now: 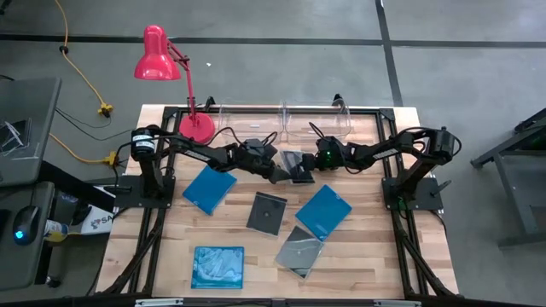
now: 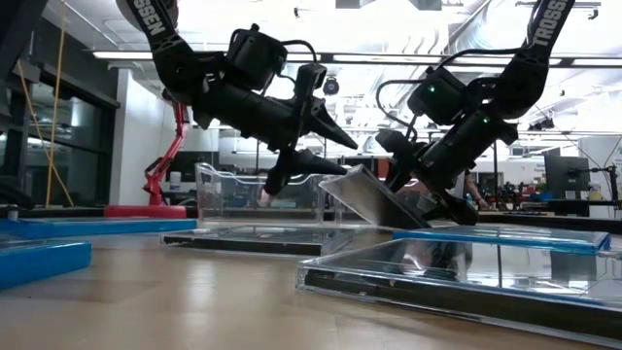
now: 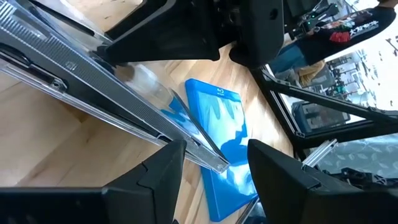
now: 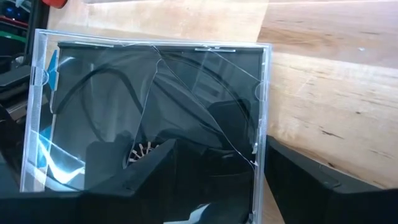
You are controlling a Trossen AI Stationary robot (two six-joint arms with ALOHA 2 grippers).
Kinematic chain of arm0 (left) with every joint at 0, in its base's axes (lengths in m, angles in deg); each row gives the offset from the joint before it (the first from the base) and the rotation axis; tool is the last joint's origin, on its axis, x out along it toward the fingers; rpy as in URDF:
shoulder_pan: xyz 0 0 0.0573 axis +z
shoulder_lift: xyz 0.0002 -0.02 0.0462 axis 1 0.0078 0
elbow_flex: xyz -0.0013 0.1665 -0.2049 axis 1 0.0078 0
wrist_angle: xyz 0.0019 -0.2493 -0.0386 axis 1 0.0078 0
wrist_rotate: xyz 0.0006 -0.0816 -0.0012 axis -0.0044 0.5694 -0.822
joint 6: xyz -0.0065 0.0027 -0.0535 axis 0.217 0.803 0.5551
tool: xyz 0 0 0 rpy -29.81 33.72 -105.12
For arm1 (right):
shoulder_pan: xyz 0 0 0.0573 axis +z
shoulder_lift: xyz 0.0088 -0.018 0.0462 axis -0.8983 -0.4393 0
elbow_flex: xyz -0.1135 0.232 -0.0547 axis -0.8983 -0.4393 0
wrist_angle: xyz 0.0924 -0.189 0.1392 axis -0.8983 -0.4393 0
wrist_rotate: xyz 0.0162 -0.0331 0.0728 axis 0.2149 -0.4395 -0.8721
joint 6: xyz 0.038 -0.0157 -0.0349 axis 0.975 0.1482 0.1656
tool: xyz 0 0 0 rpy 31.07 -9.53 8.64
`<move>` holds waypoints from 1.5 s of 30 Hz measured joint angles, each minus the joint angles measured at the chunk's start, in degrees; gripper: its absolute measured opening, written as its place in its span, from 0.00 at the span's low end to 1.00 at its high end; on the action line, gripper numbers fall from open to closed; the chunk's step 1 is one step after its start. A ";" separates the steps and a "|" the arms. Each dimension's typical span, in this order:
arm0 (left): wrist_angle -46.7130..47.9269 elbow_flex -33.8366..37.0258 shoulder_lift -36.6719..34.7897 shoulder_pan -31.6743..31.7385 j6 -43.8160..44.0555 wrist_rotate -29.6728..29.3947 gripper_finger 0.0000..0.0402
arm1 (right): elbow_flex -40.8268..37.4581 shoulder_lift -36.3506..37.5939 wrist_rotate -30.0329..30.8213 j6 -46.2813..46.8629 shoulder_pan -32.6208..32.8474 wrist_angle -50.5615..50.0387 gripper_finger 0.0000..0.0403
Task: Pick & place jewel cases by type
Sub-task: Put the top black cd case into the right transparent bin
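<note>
A dark smoky jewel case stands tilted in the middle of the table's far half, between my two grippers. Its raised edge is toward the left arm, its low edge toward the right arm. My left gripper is open, with that raised edge between its fingers. My right gripper is open and points slanting down at the case's cracked clear cover. Three blue cases and two dark ones lie flat on the wood. My left gripper comes nearly level from the table's left, and the case's raised corner sits between its open fingers. One finger lies against the case's face beside that corner; the other finger stands off it. The case slants, with its low edge down by the right gripper. My right gripper faces the case's broad cover from the table's right, slanting down. Whether its fingers touch the case, I cannot tell.
Two clear bins stand along the table's far edge. A red desk lamp stands with its base at the far left corner. In the low view a dark case lies close in front, with a blue one behind it.
</note>
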 joint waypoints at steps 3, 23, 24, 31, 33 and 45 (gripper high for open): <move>0.10 0.00 0.00 0.02 -0.21 0.02 0.45 | 0.00 0.00 -0.03 -0.04 0.00 0.08 0.58; 0.56 0.11 0.11 0.04 -0.50 0.05 0.45 | 0.04 -0.04 0.43 -0.33 0.00 -0.19 0.48; 0.62 0.11 0.11 0.04 -0.68 0.07 0.45 | 0.04 -0.04 0.59 -0.32 0.00 -0.20 0.47; 4.46 0.11 0.14 0.09 -2.99 1.26 0.45 | 0.07 -0.07 1.05 -0.67 0.00 -0.51 0.42; 7.03 0.17 0.26 -0.02 -3.43 1.27 0.45 | 0.07 -0.07 1.09 -1.57 0.02 -0.61 0.40; 14.48 0.22 0.39 -0.02 -5.16 -2.23 0.45 | 0.11 -0.09 1.24 -2.09 -0.02 -1.14 0.28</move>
